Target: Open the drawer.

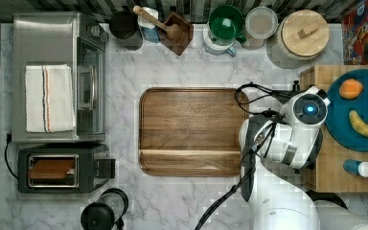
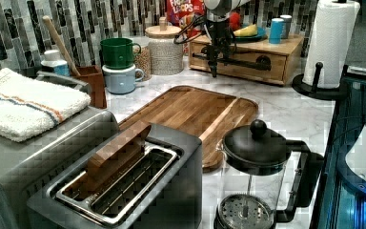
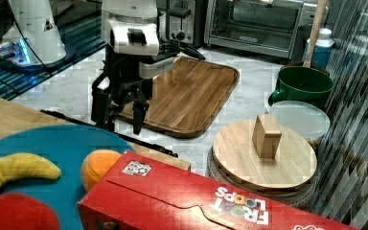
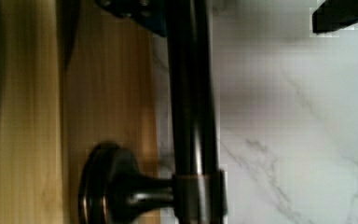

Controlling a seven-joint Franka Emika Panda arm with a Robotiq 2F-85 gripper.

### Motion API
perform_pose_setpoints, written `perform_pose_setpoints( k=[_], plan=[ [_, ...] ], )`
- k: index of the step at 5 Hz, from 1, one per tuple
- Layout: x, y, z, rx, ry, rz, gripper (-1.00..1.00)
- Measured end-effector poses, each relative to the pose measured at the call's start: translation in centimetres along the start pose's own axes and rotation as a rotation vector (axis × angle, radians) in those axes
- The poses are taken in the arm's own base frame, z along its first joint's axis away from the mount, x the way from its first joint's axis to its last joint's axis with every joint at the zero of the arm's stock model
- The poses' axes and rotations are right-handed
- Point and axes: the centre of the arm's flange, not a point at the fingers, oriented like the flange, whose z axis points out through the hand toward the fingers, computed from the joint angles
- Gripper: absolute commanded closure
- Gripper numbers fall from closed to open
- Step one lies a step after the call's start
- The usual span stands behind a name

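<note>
The light wood drawer (image 2: 248,67) sits in the butcher-block-topped cabinet (image 1: 316,79), and its front looks flush with the cabinet in the left view. Its long black bar handle (image 2: 240,61) runs across the front on black mounts (image 4: 121,186). My gripper (image 3: 122,127) points down at the handle and is open. One finger stands on each side of the bar (image 4: 191,93), and the dark fingertips (image 4: 345,14) do not touch it. In the top view the arm (image 1: 287,134) covers the gripper.
The dark wooden tray (image 1: 191,129) lies on the marble counter just in front of the drawer. A teal plate (image 1: 359,103) with fruit and a bottle (image 1: 364,168) are on the cabinet top. A lidded jar (image 3: 263,153) and a paper towel stand (image 2: 331,43) flank the cabinet.
</note>
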Motion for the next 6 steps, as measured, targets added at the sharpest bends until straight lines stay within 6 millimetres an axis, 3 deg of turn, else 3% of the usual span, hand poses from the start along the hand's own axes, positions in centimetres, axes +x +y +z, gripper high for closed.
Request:
perform_pose_setpoints(
  k=[2, 4, 6],
  plan=[
    [-0.9, -0.4, -1.3, 0.088, -0.082, 0.057, -1.00],
    [0.1, -1.8, -1.3, 0.156, -0.003, 0.129, -1.00],
    [-0.2, -5.0, -2.0, 0.179, -0.022, 0.103, -1.00]
  ],
)
